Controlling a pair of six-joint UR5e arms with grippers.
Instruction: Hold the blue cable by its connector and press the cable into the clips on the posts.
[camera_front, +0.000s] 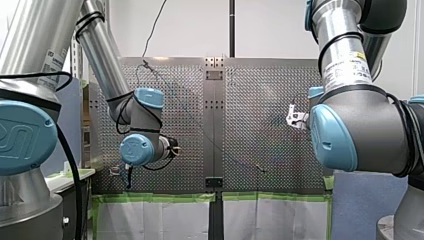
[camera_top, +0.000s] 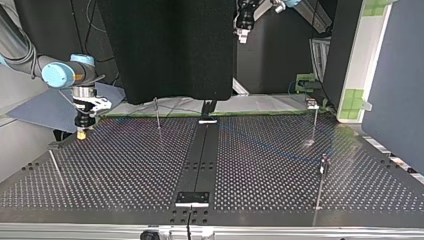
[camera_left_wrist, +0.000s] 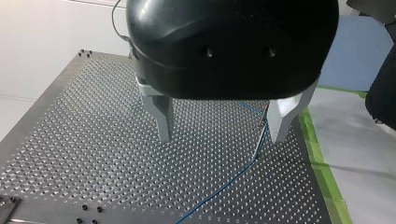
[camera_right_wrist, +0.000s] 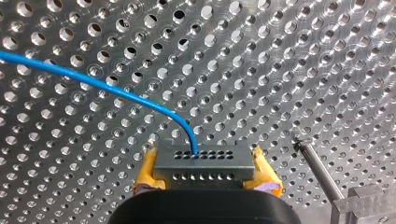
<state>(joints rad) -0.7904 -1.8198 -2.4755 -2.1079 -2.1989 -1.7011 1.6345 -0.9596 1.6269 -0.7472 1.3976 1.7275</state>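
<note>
Front view, table (camera_front: 280, 100): a perforated metal plate fills the middle of the frame, with green tape (camera_front: 160, 198) along its lower edge.
Front view, left arm (camera_front: 142, 145): it enters from the upper left, and its wrist is at centre left over the plate. The state of its jaws cannot be told here.
Front view, right arm (camera_front: 350, 130): it fills the right side, and its gripper shows at centre right over the plate.
Front view, blue cable (camera_front: 230, 148): a faint thin line slants from the upper left of the plate down toward lower centre right.
Top view, right gripper (camera_top: 80, 134): it is at centre left, pointing down just above the plate, with a yellow tip showing. Its load is too small to make out.
Top view, left gripper (camera_top: 242, 34): it is at top centre, high above the plate. The state of its jaws cannot be told here.
Top view, posts (camera_top: 158, 115): thin upright rods stand well apart across the plate.
Left wrist view, left gripper (camera_left_wrist: 220, 137): its two grey fingers (camera_left_wrist: 161, 114) are spread wide with nothing between them, raised above the plate.
Left wrist view, blue cable (camera_left_wrist: 224, 186): it is strung above the plate, passing beside the finger nearer the green tape and running on below the gripper.
Right wrist view, right gripper (camera_right_wrist: 204, 173): its yellow pads (camera_right_wrist: 147, 170) are clamped on both ends of the connector (camera_right_wrist: 203, 158).
Right wrist view, connector: it is a grey block with two rows of small holes. The blue cable leaves its forward face and curves away ahead of the gripper, over the plate.
Right wrist view, post (camera_right_wrist: 317, 172): a metal rod stands beside the gripper, apart from the connector.
</note>
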